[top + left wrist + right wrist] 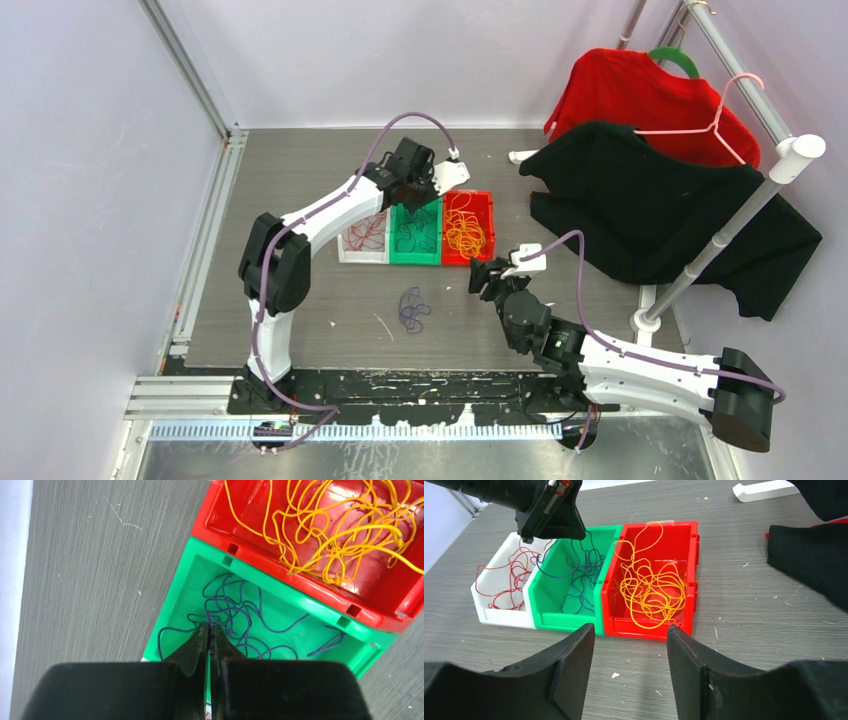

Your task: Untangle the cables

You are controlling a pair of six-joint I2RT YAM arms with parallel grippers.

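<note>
Three bins stand in a row: white (499, 615), green (564, 620) and red (644, 628). Red cable (509, 575) lies in the white one, purple-blue cable (260, 600) in the green one, orange-yellow cable (325, 530) in the red one. My left gripper (210, 627) hangs over the green bin (280, 585), shut on a purple-blue strand that runs up between its tips. Another small purple-blue clump (412, 308) lies loose on the table in front of the bins. My right gripper (629, 630) stands open and holds nothing, well above the table in front of the red bin.
A black garment (680, 220) and a red one (640, 95) hang from a clothes rack (730, 230) at the right, the black one spilling onto the table. A small white piece (520, 155) lies behind the bins. Metal rails (215, 200) edge the table's left side.
</note>
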